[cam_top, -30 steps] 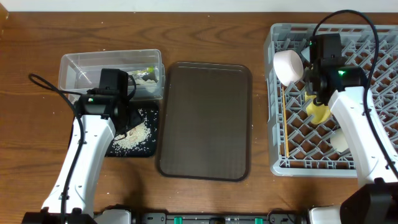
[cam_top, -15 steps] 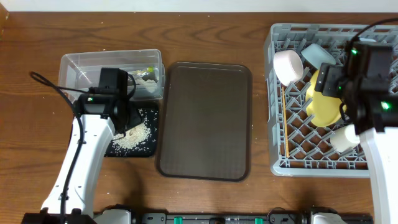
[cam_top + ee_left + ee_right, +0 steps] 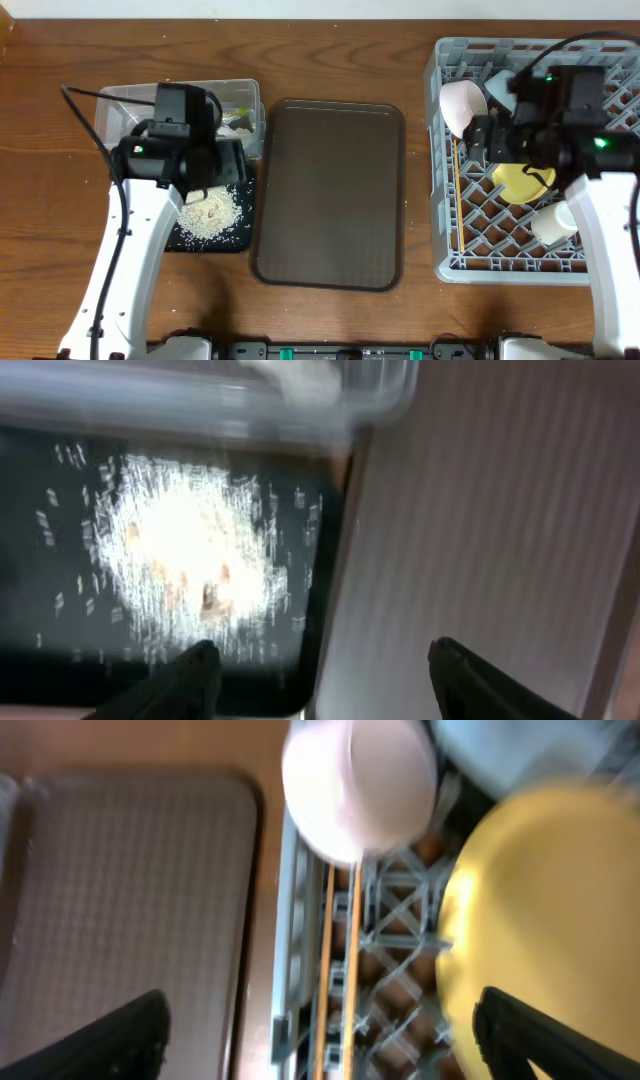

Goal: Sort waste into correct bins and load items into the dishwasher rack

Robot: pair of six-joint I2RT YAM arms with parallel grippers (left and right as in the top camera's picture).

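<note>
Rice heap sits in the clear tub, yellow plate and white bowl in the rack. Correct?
Not quite. The rice lies on the black tray, beside the clear tub, not in it; the overhead view shows this, and the left wrist view agrees. The yellow plate and white bowl are in the rack, as you said.
</note>
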